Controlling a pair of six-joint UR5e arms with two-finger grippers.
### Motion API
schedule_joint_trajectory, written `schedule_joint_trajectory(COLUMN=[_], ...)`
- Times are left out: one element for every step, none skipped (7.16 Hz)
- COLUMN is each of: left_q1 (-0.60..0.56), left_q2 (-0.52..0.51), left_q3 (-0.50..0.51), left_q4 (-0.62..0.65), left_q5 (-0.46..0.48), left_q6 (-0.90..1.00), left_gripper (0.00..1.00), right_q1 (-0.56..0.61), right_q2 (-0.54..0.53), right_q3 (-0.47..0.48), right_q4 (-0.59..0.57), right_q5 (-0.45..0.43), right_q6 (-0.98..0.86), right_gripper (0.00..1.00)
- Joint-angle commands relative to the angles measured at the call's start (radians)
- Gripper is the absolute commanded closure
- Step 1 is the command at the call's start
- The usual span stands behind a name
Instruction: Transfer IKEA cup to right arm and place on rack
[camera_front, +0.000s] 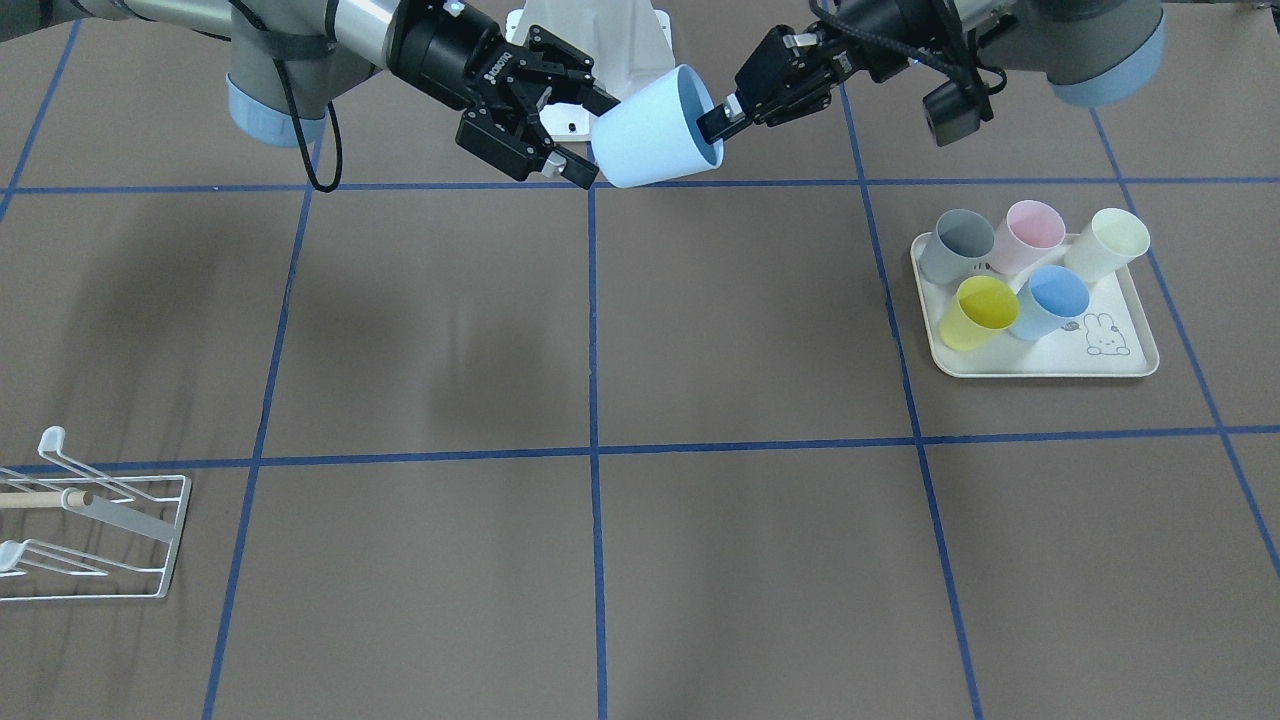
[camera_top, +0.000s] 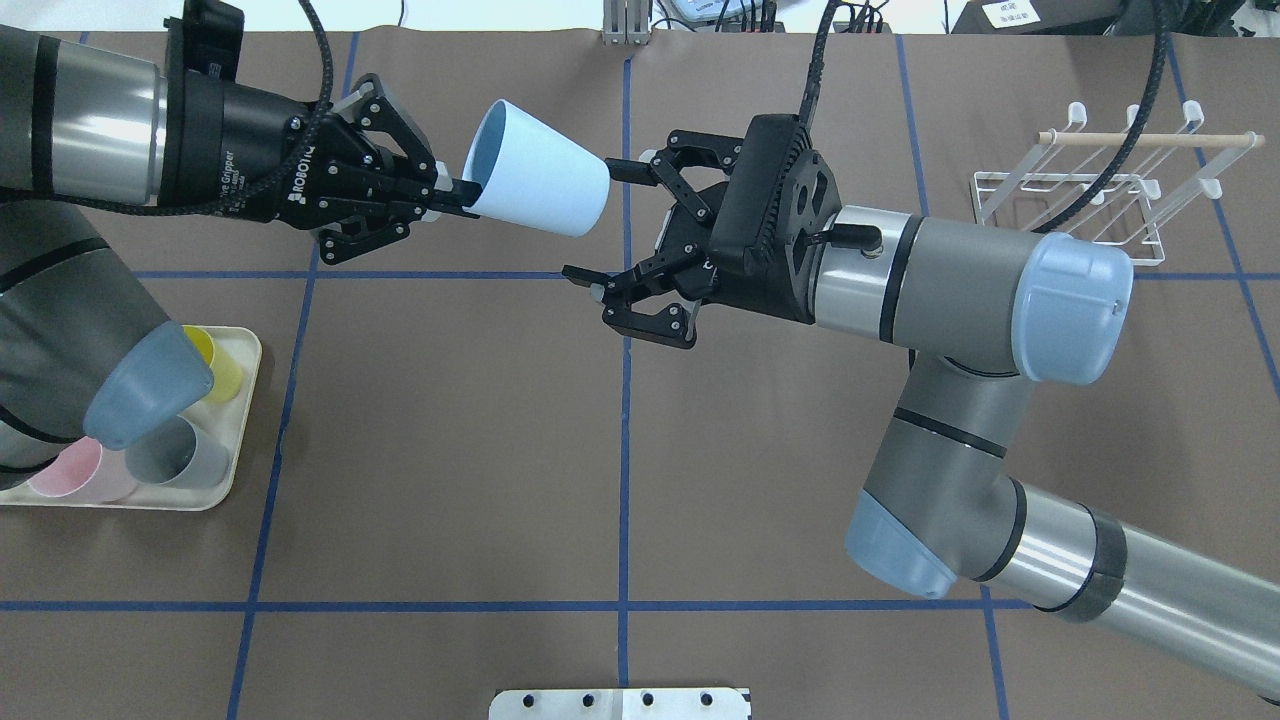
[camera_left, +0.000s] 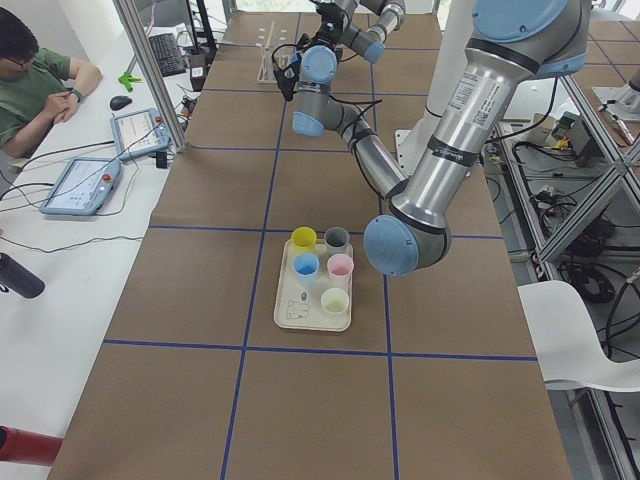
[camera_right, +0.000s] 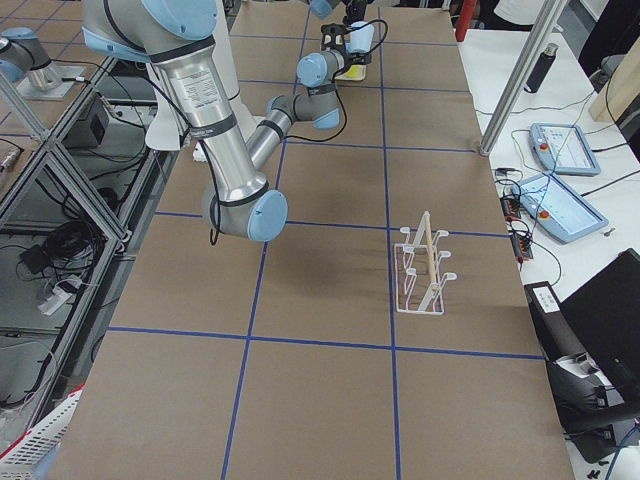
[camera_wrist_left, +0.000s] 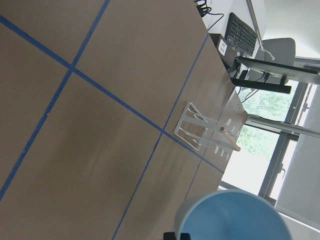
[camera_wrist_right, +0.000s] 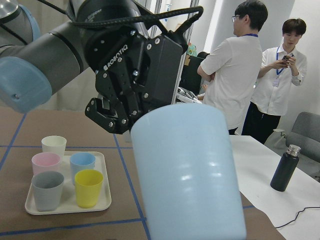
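At the far middle of the table (camera_top: 450, 450), toward 12 o'clock in the overhead view: handover set up, not yet made.

- Right arm (camera_top: 960, 290) reaching in from 4 o'clock. Elbow folded, wrist level, aimed toward 9.
- Left arm (camera_top: 90, 140) reaching in from 9 o'clock. Wrist tilted downward, aimed toward 3.
- Rack (camera_top: 1085, 185) standing at 2 o'clock, on the right arm's side.
- Tray (camera_front: 1120, 360) at 8 o'clock, carrying five other cups (camera_front: 1050, 300).
- IKEA cup (camera_top: 540, 175), pale blue, held clear of the table on its side. Long axis roughly 10-to-4, mouth toward the left arm, closed base toward the right.
- Left gripper (camera_top: 450, 195) pinching the rim, one finger inside, one outside.
- Right gripper (camera_top: 597, 220) spread wide, with the cup at its 10 o'clock. Base just at the gap between the fingers, nearer the far one; contact not determinable.

Judged next: short advance along the cup's axis, closure on the base, then release by the left.
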Motion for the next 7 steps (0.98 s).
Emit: schedule_joint_trajectory(left_q1=[0.001,0.002,0.002,0.002,0.007,0.008,0.008], left_q2=[0.000,0.000,-0.002,-0.002,-0.008,-0.012,-0.014], left_q3=[0.000,0.002,0.002,0.002,0.002,0.003,0.003], left_q4=[-0.001,-0.001,-0.001,-0.001,-0.001,-0.001,0.000], left_q5=[0.000,0.000,0.000,0.000,0.000,0.000,0.000], left_q6=[0.003,0.003,0.004,0.004,0.004,0.004,0.004], left_gripper=[1.00,1.00,1.00,1.00,1.00,1.00,1.00], right_q1=[0.000,0.000,0.000,0.002,0.002,0.002,0.002], right_q2=[0.000,0.000,0.000,0.000,0.000,0.000,0.000], right_q3=[-0.001,-0.001,-0.001,-0.001,-0.001,-0.001,-0.001], right_q4=[0.000,-0.001,-0.002,-0.002,-0.002,-0.002,-0.002], right_q5=[-0.004,-0.004,-0.003,-0.003,-0.003,-0.003,-0.003], right_q6=[-0.025,-0.060,-0.095,-0.103,-0.110,-0.114,-0.120], right_gripper=[0.10,0.10,0.10,0.10,0.10,0.10,0.10])
